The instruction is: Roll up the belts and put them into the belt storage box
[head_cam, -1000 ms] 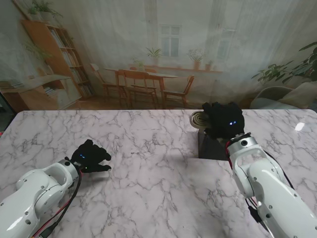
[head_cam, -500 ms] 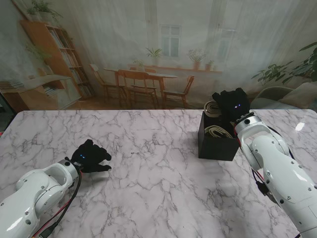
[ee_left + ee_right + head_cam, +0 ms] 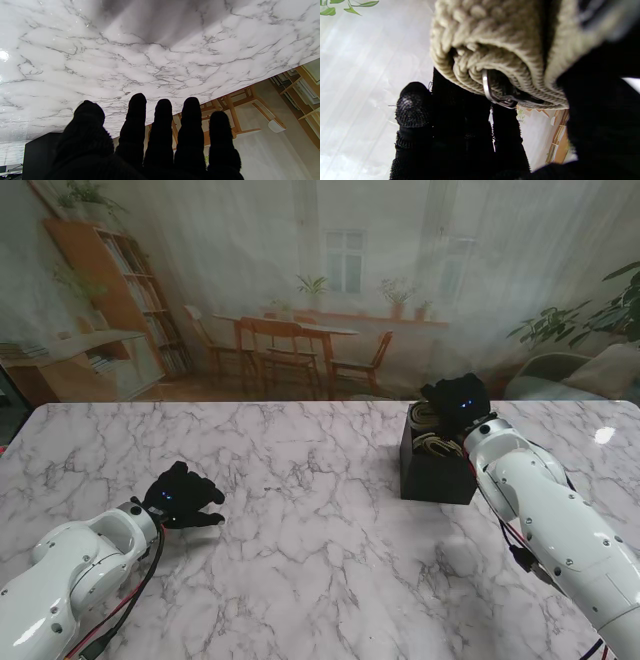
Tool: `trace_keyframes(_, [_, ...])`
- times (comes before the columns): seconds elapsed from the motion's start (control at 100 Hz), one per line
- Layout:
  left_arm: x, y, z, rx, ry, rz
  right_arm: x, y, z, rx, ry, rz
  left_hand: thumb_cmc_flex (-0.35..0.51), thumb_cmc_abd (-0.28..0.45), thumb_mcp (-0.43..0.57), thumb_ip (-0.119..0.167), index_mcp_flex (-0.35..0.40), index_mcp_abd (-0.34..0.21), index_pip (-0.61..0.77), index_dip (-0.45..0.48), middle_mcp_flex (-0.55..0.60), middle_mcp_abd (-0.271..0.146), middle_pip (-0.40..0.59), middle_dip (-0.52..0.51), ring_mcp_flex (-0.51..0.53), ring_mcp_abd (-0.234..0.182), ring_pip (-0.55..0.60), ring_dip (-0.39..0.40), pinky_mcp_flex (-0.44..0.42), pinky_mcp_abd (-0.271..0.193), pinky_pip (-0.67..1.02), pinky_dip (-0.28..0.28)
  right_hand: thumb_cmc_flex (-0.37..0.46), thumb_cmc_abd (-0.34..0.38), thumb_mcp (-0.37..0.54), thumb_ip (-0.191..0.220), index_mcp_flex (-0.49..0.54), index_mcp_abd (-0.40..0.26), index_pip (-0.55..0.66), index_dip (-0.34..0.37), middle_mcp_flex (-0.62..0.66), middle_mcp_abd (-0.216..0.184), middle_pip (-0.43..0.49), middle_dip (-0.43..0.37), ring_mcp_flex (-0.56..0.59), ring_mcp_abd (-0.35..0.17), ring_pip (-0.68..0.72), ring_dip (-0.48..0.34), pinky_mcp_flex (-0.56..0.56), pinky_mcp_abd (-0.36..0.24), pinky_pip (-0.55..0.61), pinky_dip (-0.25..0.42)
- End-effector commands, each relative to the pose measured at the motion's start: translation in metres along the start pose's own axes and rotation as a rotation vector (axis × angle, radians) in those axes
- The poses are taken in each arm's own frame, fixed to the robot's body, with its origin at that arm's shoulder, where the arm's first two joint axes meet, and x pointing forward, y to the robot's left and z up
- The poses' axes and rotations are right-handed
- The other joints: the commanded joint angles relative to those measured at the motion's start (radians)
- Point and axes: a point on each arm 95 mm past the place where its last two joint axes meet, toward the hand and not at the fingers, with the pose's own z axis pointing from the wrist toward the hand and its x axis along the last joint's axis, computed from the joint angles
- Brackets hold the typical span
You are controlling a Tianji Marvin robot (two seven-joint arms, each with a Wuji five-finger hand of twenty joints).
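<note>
The right hand (image 3: pixel 456 402) gripped a rolled beige belt (image 3: pixel 495 55) between its black fingers (image 3: pixel 413 107) over the black storage box (image 3: pixel 437 468) on the marble desk (image 3: pixel 300 550). The left hand (image 3: pixel 180 498) lay well apart, fingers spread, holding nothing.

There is one black storage box (image 3: pixel 437 470) on one marble table (image 3: pixel 300 480). Two rolled beige belts show at the box: one roll (image 3: pixel 424 416) at its far end and another (image 3: pixel 438 445) nearer to me. The right wrist view shows one woven belt roll (image 3: pixel 500 50) close up, with one metal buckle (image 3: pixel 492 92) on it. Two black gloved hands are in sight, a left hand (image 3: pixel 180 497) and a right hand (image 3: pixel 458 402). The left wrist view shows five fingers (image 3: pixel 191 130).
</note>
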Motion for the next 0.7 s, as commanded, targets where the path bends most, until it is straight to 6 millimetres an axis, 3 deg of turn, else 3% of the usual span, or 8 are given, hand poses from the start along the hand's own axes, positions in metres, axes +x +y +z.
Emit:
trace_keyframes(0.0, [0.002,0.002,0.000,-0.017,0.003,0.000,-0.001,0.001,0.005,0.006,-0.011,-0.003,0.020,0.039,-0.025,-0.002,0.015,0.011,-0.001,0.013,-0.012,0.022,-0.001,0.009,-0.004,0.001,0.003,-0.005,-0.014,0.036,-0.001,-0.002,0.205,0.170,0.182,0.079,0.147,-0.293,0.098,0.016,0.014,-0.037,-0.018,-0.007,0.062,-0.096,0.050,0.034,0.018,-0.043,0.003,-0.001])
trace_keyframes(0.48, [0.002,0.003,0.000,-0.019,0.012,0.003,0.006,-0.012,0.014,0.066,-0.112,0.020,0.019,0.040,-0.026,-0.002,0.014,0.009,-0.007,0.009,-0.013,0.020,-0.001,0.009,-0.005,0.000,0.002,-0.006,-0.013,0.035,-0.001,-0.002,0.198,0.203,0.162,0.078,0.138,-0.256,0.087,0.011,0.008,-0.016,-0.021,-0.006,0.060,-0.077,0.050,0.024,0.013,-0.023,0.030,-0.022])
trace_keyframes(0.69, [0.002,0.003,0.000,-0.017,0.012,0.004,0.012,-0.015,0.011,0.091,-0.101,0.013,0.019,0.039,-0.026,-0.002,0.014,0.010,-0.009,0.008,-0.013,0.021,-0.001,0.009,-0.005,0.000,0.002,-0.006,-0.013,0.035,-0.001,-0.001,0.102,0.203,0.117,0.069,0.138,-0.257,0.070,0.010,-0.008,-0.027,-0.014,-0.008,0.022,-0.058,0.060,0.024,-0.066,0.000,0.042,-0.027])
